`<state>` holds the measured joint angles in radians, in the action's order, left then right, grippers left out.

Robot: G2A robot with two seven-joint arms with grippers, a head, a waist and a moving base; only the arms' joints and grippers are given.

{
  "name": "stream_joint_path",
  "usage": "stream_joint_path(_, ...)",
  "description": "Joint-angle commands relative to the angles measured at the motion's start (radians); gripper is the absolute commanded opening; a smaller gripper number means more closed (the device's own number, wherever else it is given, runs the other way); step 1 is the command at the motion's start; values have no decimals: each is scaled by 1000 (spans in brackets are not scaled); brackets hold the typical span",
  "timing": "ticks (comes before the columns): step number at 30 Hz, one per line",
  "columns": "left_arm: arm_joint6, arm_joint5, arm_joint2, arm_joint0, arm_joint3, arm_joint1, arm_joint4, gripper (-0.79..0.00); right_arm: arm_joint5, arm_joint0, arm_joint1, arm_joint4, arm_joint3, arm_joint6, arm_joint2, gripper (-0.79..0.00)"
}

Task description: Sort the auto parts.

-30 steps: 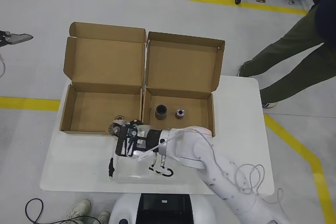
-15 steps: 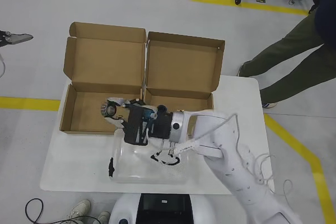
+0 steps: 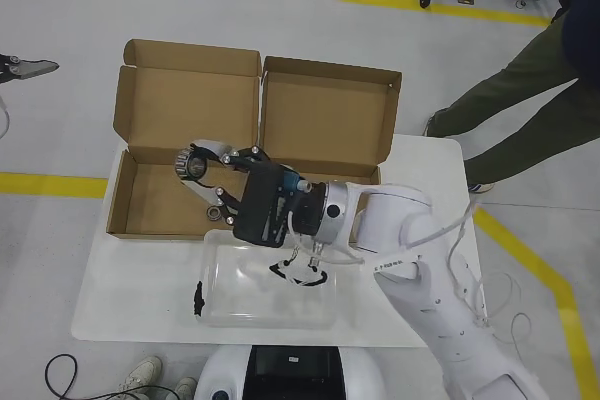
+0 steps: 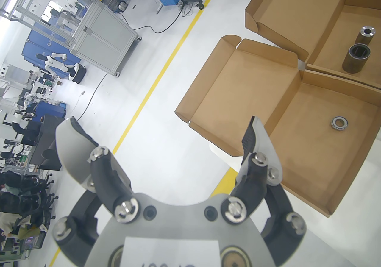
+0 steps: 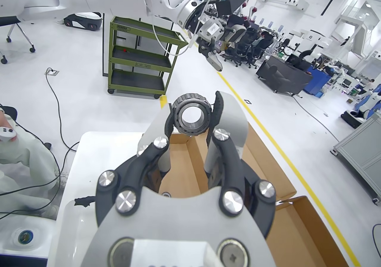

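Note:
My right gripper [image 5: 192, 115] is shut on a steel roller bearing [image 5: 191, 113]. In the top view that bearing [image 3: 189, 160] hangs in the right gripper [image 3: 195, 166] above the back of the left cardboard box [image 3: 140, 205]. A smaller bearing ring [image 3: 213, 213] lies on this box's floor, and the left wrist view shows the ring [image 4: 339, 123] too. Two dark cylinders [image 4: 356, 58] stand in the right cardboard box [image 4: 327, 42]. My left gripper [image 4: 160, 126] is open and holds nothing, high off the table's left side [image 3: 22, 68].
A clear plastic tray [image 3: 230, 310] sits at the table's front, with a small black part [image 3: 197, 298] at its left edge. Both box lids stand open at the back. A person's legs [image 3: 520, 90] are at the far right.
The right gripper has carried the bearing up from the tray's far edge and leftward, to a spot over the left box. The left arm has kept still.

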<state>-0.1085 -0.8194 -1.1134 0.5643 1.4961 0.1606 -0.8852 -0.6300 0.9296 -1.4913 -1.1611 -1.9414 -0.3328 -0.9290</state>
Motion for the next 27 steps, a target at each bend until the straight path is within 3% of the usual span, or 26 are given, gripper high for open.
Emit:
stream_joint_path(1, 0, 0, 0, 0, 0, 0, 0, 0, 3, 2, 0, 1, 3, 17, 2, -785)
stream_joint_path(15, 0, 0, 0, 0, 0, 0, 0, 0, 15, 30, 7, -40, 2, 116, 2, -785)
stream_joint_path(27, 0, 0, 0, 0, 0, 0, 0, 0, 102, 28, 2, -26, 124, 67, 36, -785)
